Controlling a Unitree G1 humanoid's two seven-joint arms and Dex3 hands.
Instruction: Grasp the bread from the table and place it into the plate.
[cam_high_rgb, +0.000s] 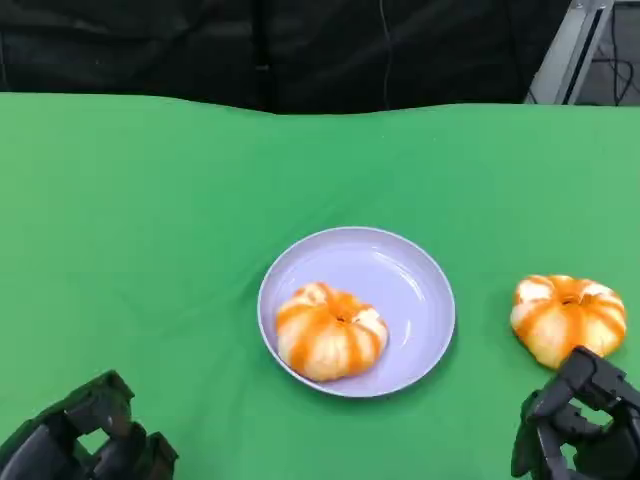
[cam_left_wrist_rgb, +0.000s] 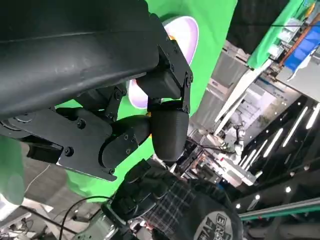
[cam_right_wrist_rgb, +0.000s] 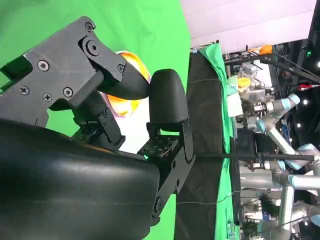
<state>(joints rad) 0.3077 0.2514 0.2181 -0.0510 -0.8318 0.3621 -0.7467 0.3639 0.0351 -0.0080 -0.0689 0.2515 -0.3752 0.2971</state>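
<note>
Looking down from the head view, the right hand (cam_high_rgb: 580, 430) is hovering just in front of a bread roll (cam_high_rgb: 568, 318) lying on the green table (cam_high_rgb: 150, 250), fingers closed and holding nothing. Ahead and to its left, a second bread roll (cam_high_rgb: 330, 330) is sitting in the lavender plate (cam_high_rgb: 410, 280). The left hand (cam_high_rgb: 90, 440) is hovering above the table, empty and closed. In the left wrist view, its fingers (cam_left_wrist_rgb: 167, 130) are grasping nothing. In the right wrist view, the roll (cam_right_wrist_rgb: 131, 80) is showing beyond the closed fingers (cam_right_wrist_rgb: 167, 100).
</note>
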